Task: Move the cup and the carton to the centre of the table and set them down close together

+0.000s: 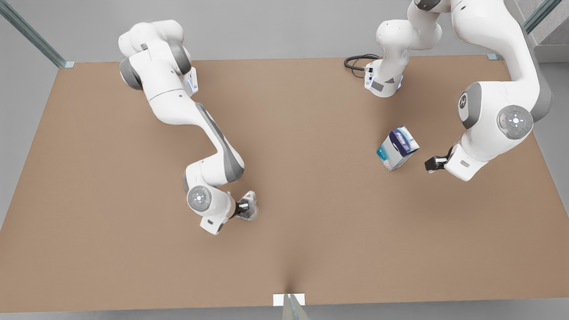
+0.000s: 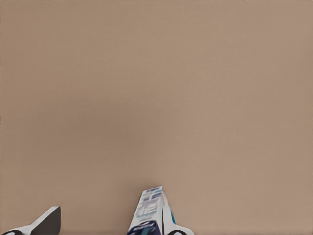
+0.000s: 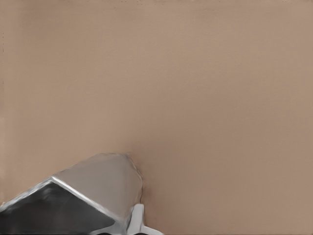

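Silvery faceted metal cup [image 1: 250, 205] sits clamped in the right gripper [image 1: 245, 208]; the left gripper [image 1: 430, 165], fingers spread, must next close on the blue-white-teal carton [image 1: 398, 147].

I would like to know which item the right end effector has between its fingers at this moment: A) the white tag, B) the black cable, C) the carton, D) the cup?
D: the right wrist view has the silvery cup at the right end effector, and the front view agrees.

White arms w/ grey joints, black tool tips.
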Motion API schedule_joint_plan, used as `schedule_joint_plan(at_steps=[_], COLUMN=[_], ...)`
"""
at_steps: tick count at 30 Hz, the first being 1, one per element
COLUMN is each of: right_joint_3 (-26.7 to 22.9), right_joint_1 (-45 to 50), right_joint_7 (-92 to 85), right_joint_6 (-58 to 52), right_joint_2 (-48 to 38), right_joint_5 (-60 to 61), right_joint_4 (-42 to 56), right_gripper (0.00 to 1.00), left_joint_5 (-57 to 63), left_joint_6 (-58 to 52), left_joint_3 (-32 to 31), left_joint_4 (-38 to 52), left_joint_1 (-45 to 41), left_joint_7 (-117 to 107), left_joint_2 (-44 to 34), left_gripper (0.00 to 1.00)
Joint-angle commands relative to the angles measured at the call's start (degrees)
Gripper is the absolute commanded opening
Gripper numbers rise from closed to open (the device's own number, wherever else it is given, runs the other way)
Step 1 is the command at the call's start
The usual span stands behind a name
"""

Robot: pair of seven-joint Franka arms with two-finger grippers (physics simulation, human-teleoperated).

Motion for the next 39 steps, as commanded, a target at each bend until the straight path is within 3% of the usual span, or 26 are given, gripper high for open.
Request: schedule_joint_plan(at_steps=[1, 7, 9, 12, 13, 14, 15, 17, 24, 26, 27, 28, 30, 32, 35, 38, 39], right_joint_3=[0.10, -0.34, -5.53, -5.00, -5.00, -5.00, -5.09, -5.53, -6.23, -7.37, -7.20, -10.36, -10.98, -11.07, -10.80, -9.83, -9.92], right_joint_1=[0.26, 7.90, 13.53, 13.62, 13.62, 13.62, 13.62, 13.53, 12.83, 9.31, 6.06, 5.09, -1.58, -5.10, -15.55, -19.96, -19.52], right_joint_7=[1.36, 10.06, 12.26, 13.58, 13.67, 13.67, 13.67, 13.58, 12.97, 9.01, 8.31, 3.30, 3.03, 2.51, 2.51, -2.85, -4.44], right_joint_6=[0.26, 3.87, 3.87, 9.14, 9.23, 9.14, 8.96, 8.00, 3.70, 7.47, 4.93, -3.34, -5.71, -8.00, -14.32, -19.33, -20.22], right_joint_2=[1.02, 8.76, 9.55, 11.84, 11.84, 11.84, 11.66, 11.14, 5.17, -7.23, -11.27, -14.96, -27.09, -32.72, -41.95, -45.91, -40.46], right_joint_5=[-0.10, 0.95, 0.95, 1.04, 0.95, 1.04, 1.04, 1.04, 6.22, 5.79, 5.61, 5.52, 3.41, -5.81, -6.61, -9.86, -9.95], right_joint_4=[1.71, 11.82, 12.09, 12.17, 12.17, 12.17, 12.09, 12.00, 11.47, -2.32, -4.79, -6.71, -17.18, -20.52, -25.97, -26.76, -22.46], right_gripper=[0.21, 0.21, 0.21, 0.21, 0.32, 0.61, 0.70, 1.00, 1.00, 1.00, 1.00, 1.00, 1.00, 1.00, 1.00, 1.00, 1.00], left_joint_5=[0.01, 0.01, 0.10, 0.01, 0.10, 0.01, 0.10, 0.10, 0.10, 0.10, 0.01, -0.08, -3.32, -4.74, -6.32, -6.32, -6.32], left_joint_6=[0.00, -0.09, 0.00, 0.00, 0.00, 0.00, 0.00, 0.00, -0.70, 5.79, 6.50, 8.70, 9.23, 10.28, 11.25, 11.25, 11.16], left_joint_3=[0.00, 0.09, 0.09, 0.09, 0.09, 0.09, 0.09, 0.09, 0.09, 0.00, -0.09, -0.17, -1.05, -1.05, -1.05, -0.88, -0.70], left_joint_4=[0.00, 0.00, 0.00, 0.00, 0.00, 0.00, 0.00, 0.00, -0.26, -11.85, -15.02, -21.61, -25.13, -27.77, -29.26, -31.20, -31.20], left_joint_1=[0.02, 0.02, 0.11, 0.11, 0.11, 0.37, 0.37, 0.37, 0.46, 0.46, 0.46, 0.46, 0.46, 0.46, 0.46, 0.46, 0.46], left_joint_7=[0.00, 0.00, 0.00, 0.00, 0.09, 0.09, 0.09, 0.00, 0.09, 0.52, 0.88, 1.05, -0.61, -7.11, -15.03, -15.03, -15.03], left_joint_2=[0.00, 0.00, 0.17, 0.00, 0.00, 0.00, 0.00, 0.00, -1.50, -7.73, -9.05, -12.22, -13.10, -12.48, -11.87, -12.05, -11.87], left_gripper=[1.00, 1.00, 1.00, 1.00, 1.00, 1.00, 1.00, 1.00, 1.00, 1.00, 1.00, 1.00, 1.00, 1.00, 1.00, 1.00, 1.00])
